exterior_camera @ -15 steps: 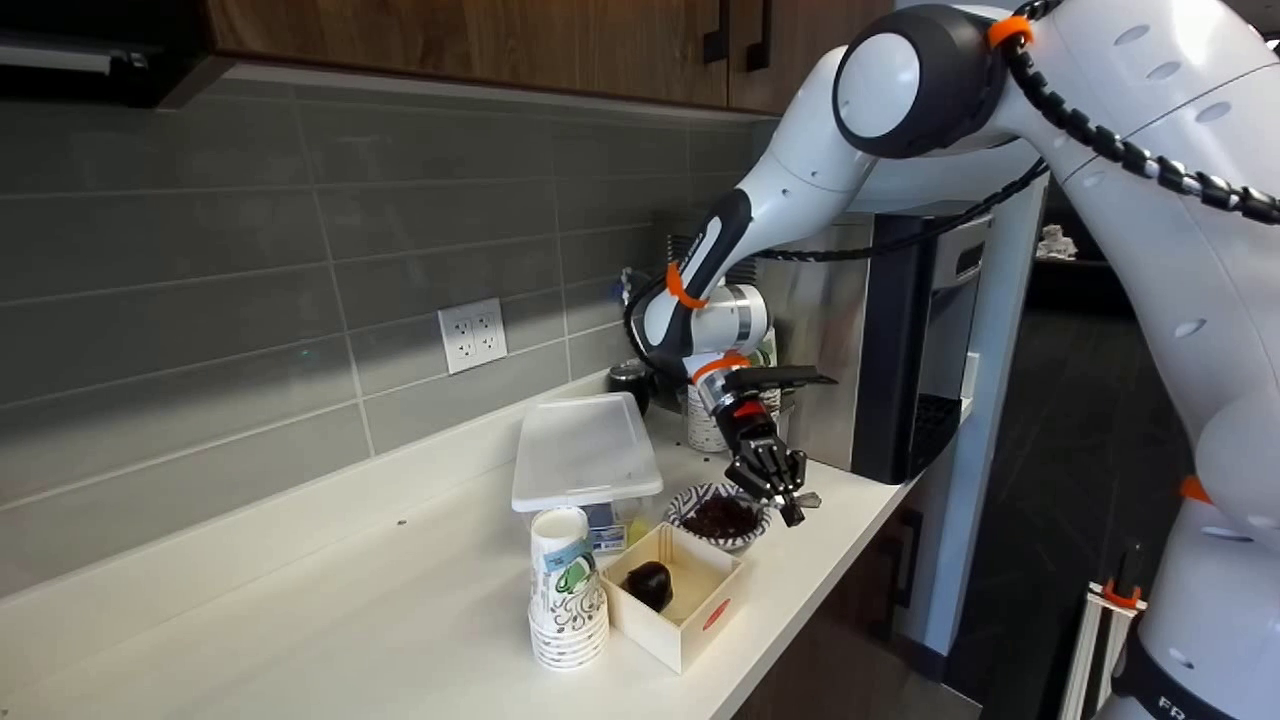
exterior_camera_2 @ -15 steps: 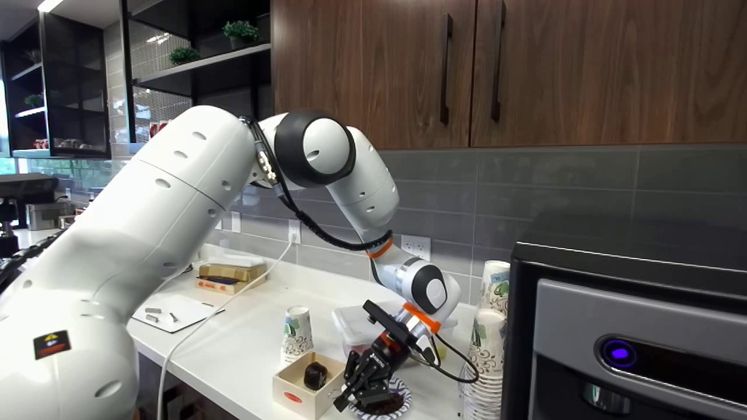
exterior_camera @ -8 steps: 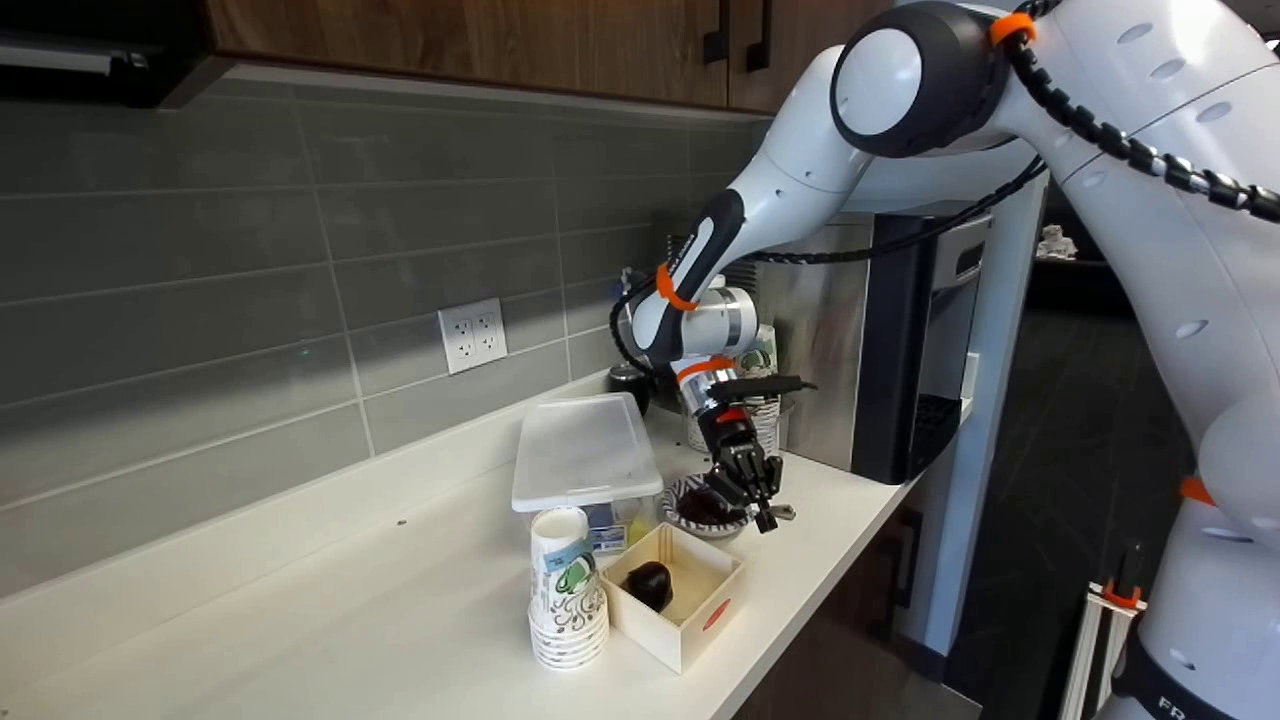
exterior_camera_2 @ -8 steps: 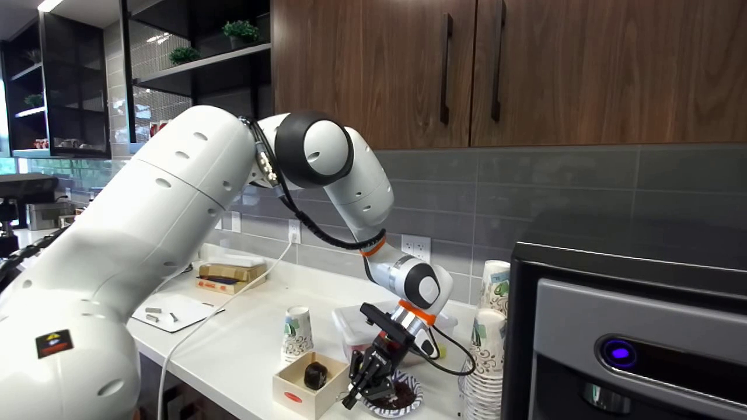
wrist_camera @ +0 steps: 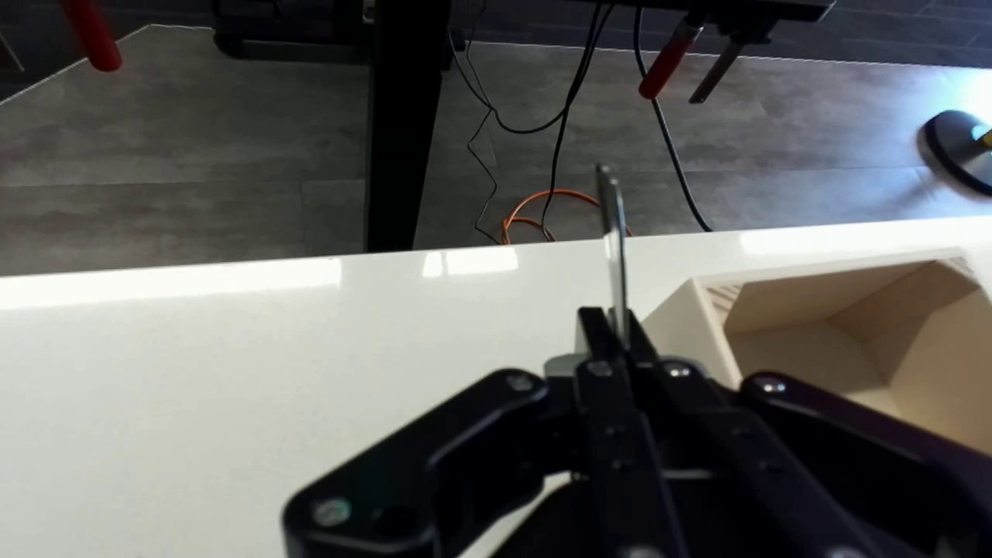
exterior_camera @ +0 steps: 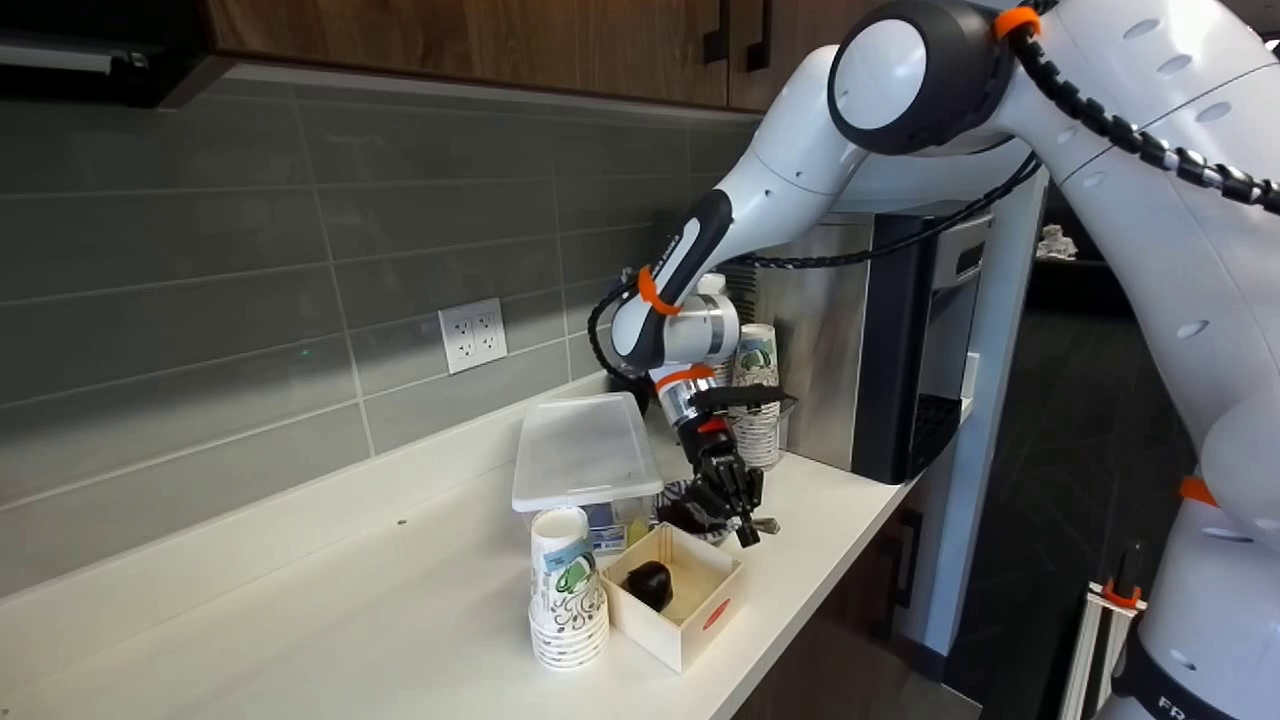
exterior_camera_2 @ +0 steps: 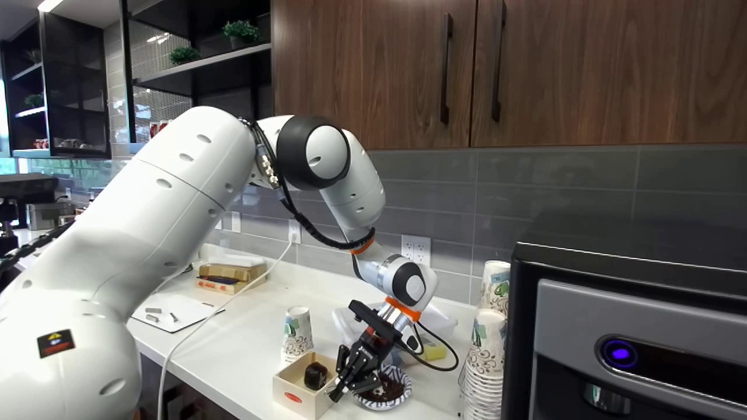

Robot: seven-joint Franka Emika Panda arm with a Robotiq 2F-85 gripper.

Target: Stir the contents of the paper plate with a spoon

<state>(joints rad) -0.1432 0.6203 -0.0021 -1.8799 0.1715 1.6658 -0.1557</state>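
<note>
Arm (exterior_camera_2: pixel 175 198), white, reaches across the counter (exterior_camera: pixel 350 600) with its wrist slanted down; the step in hand reads as stirring, or lining up for it. Lidded tub (exterior_camera: pixel 585 450) at the far side; wooden box (exterior_camera: pixel 640 630) nearer, left of the work, close enough that a wide sweep might knock it. Paper plate (exterior_camera_2: pixel 394 403), small and pattern-rimmed, stands just right of the wooden box and near the tub. Being light, it will probably skid, so small slow circles inside the rim, with little downward push, should serve best. Dark contents (exterior_camera_2: pixel 392 389) show in it, partly hidden. Gripper (wrist_camera: pixel 616 333) tilts at the plate's near edge, jaws drawn together to the thickness of the spoon (wrist_camera: pixel 614 248) pinched between them. In an exterior view the spoon (exterior_camera: pixel 768 525) juts right of the jaws, clear of the rim; which end shows, and whether any of it reaches the contents, cannot be told. So slim a piece may twist in the pinch; strokes had best be gentle. Writing is sparse: warning sticker (exterior_camera_2: pixel 55 343) on the arm, marked in yellow, text too small; letters "FR" (exterior_camera: pixel 1172 710) low on the arm, rest out of view; green emblem (exterior_camera: pixel 575 573) on the paper cups (exterior_camera: pixel 567 605) just left of the wooden box; red oval (exterior_camera: pixel 716 614) on the wooden box itself, wording unreadable.
</note>
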